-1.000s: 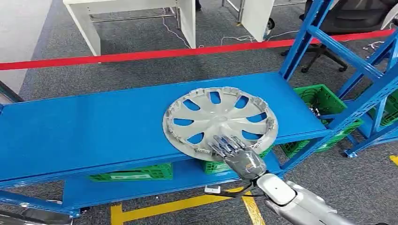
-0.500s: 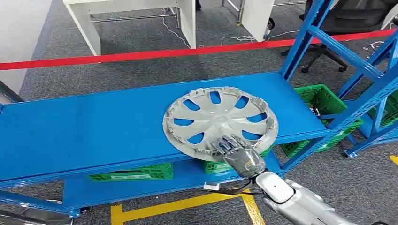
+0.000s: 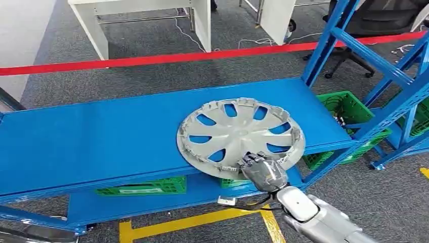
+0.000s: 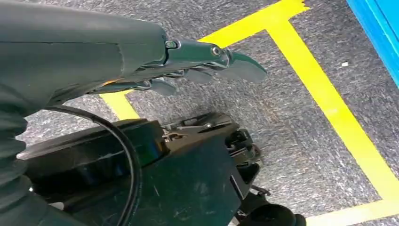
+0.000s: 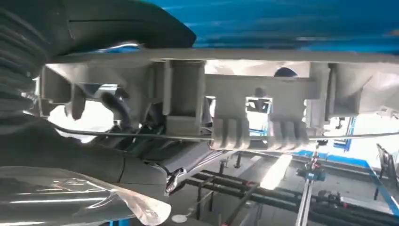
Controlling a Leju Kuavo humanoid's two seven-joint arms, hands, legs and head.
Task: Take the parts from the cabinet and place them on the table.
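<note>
1. A silver wheel cover (image 3: pixel 241 136) lies on the blue shelf (image 3: pixel 101 139) of the rack, toward its right half, with its near edge hanging over the shelf's front lip
2. The right hand (image 3: pixel 261 169) grasps that overhanging near rim: its fingers (image 3: pixel 249 160) lie on the cover's upper face, and the right wrist view shows the thumb (image 5: pixel 127 21) on one face of the rim (image 5: pixel 244 94) with the darker fingers on the other
3. The left hand (image 4: pixel 188 59) hangs above grey carpet crossed by yellow floor tape (image 4: pixel 329 108); its fingers (image 4: pixel 240 66) are stretched out, slightly apart, and hold nothing
4. Green crates (image 3: pixel 144 186) sit on the lower level beneath the shelf, and another green crate (image 3: pixel 344 109) stands to the right behind the blue upright
5. A red barrier tape (image 3: pixel 152 59) runs across the floor beyond the rack, with white desk legs (image 3: pixel 96 30) behind it
</note>
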